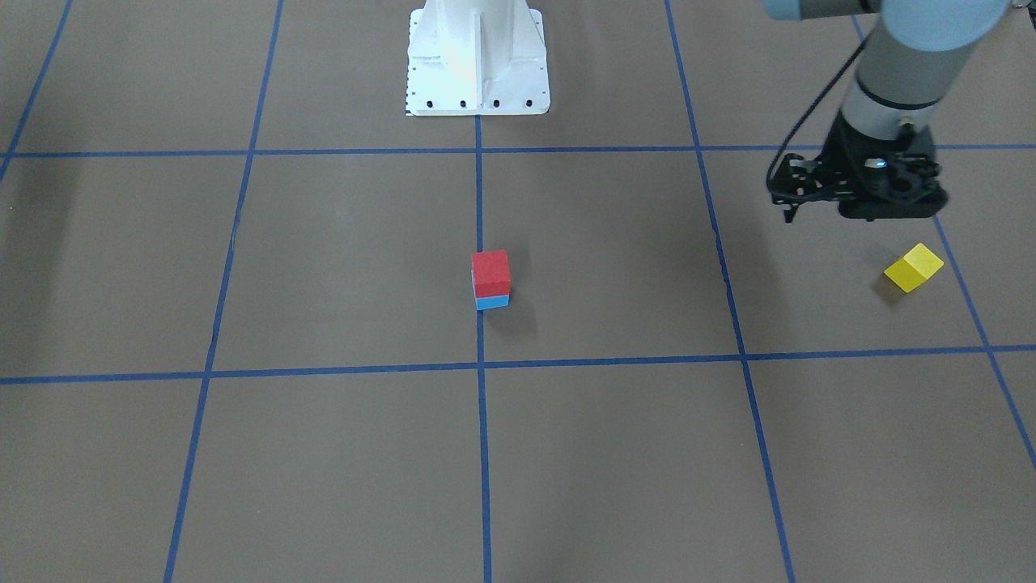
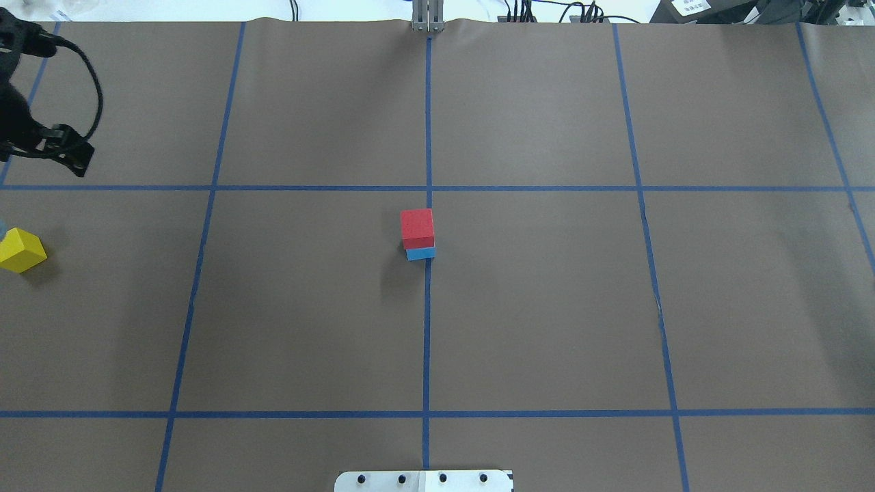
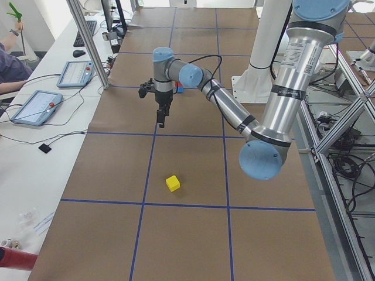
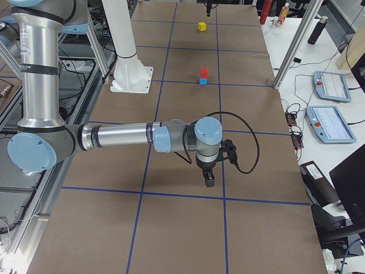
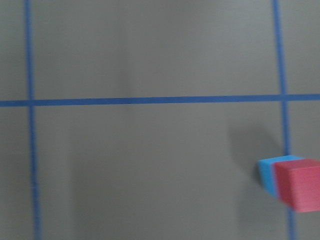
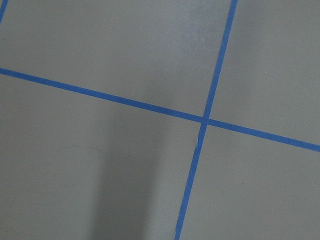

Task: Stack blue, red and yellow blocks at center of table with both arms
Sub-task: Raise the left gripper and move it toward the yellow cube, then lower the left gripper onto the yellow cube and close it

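A red block [image 1: 491, 273] sits on a blue block [image 1: 492, 302] at the table's centre, by the middle tape line, between two cross lines. The stack also shows in the overhead view [image 2: 417, 227] and at the right edge of the left wrist view [image 5: 300, 184]. A yellow block [image 1: 913, 267] lies alone on the robot's far left [image 2: 22, 251]. My left gripper [image 1: 789, 212] hangs above the table a little beyond the yellow block, empty, with its fingers open. My right gripper [image 4: 209, 181] shows only in the exterior right view, high over the table on the robot's right. I cannot tell whether it is open or shut.
The table is brown paper with a grid of blue tape lines [image 2: 427, 307]. The white robot base [image 1: 477, 61] stands at the table's near edge. Operator pendants [image 4: 331, 85] lie on a side desk beyond the table.
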Controlling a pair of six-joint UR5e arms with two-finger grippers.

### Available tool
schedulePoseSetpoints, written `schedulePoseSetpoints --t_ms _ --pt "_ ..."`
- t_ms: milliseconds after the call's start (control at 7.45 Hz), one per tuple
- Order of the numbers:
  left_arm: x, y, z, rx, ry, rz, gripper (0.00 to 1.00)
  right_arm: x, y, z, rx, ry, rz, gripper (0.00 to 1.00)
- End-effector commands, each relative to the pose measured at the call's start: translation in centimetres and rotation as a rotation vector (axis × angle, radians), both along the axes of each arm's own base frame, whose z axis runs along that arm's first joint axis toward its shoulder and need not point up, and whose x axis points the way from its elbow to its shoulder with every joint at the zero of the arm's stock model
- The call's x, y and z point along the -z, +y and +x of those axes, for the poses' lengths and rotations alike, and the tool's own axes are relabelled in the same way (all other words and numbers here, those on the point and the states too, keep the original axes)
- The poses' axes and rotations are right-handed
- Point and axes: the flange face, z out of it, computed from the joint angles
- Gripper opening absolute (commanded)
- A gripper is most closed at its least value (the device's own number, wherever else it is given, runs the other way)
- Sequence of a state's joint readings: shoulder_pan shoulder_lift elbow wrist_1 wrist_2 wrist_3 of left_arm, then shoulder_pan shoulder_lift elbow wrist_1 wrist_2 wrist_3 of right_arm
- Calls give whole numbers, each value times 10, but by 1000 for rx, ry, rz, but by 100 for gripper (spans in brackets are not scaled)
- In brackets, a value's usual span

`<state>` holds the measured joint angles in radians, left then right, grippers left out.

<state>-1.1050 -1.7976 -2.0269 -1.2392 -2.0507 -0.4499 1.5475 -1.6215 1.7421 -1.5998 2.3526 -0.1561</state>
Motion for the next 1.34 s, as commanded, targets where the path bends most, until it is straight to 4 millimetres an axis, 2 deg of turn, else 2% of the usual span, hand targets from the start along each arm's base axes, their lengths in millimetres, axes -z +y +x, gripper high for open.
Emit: schedulePoseSetpoints --t_ms 0,134,269,403,537,806,1074,1208 --pt "-70 2 -24 2 24 13 100 -1 -3 -7 13 31 -25 100" --pt "-97 -10 -19 -27 32 51 100 1 -3 -7 13 27 -24 100" --pt "-134 -4 -26 0 20 1 100 1 -3 -8 12 27 -25 100" --pt "-164 3 -41 102 31 -47 100 2 -4 -7 11 27 -21 100" --pt "-194 15 -47 192 61 -69 100 4 -6 -7 9 27 -19 100" --pt "-222 23 -49 390 116 -159 100 10 -10 -7 10 27 -7 100" --pt "-257 19 -44 526 179 -210 100 16 -12 -7 9 26 6 100" --pt "-264 15 -41 569 209 -222 100 18 -12 -7 10 28 10 100"
